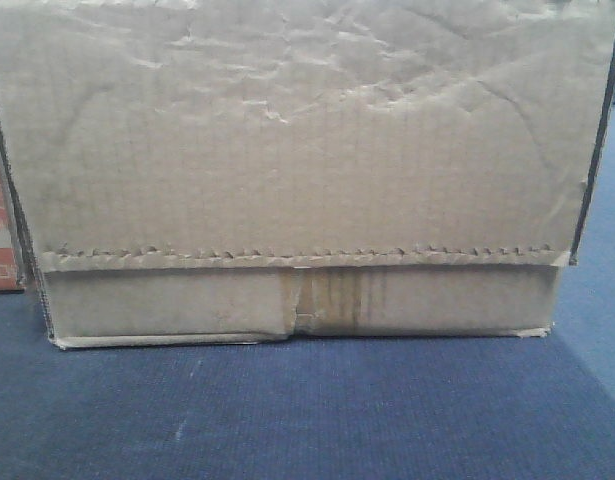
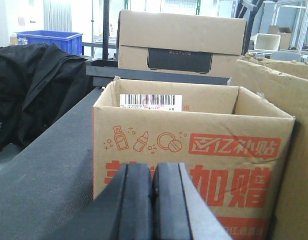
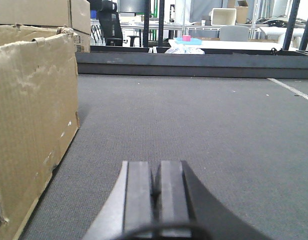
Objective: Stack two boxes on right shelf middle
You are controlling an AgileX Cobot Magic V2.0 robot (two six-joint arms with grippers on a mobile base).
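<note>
cardboard carton [image 1: 287, 150] on blue carpet [image 1: 287, 410]

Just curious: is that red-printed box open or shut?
Open: the red-printed box has no lid; a barcode label shows on its inside wall.

The left wrist view shows three cardboard cartons: one plain brown box [image 2: 301, 175], one red-printed carton [image 2: 194, 150] and one closed carton [image 2: 181, 42]. There is one blue bin [image 2: 48, 39] and one black garment [image 2: 33, 95]. There are two tools: the left tool [image 2: 154, 187] and the right tool [image 3: 157, 185].
</note>
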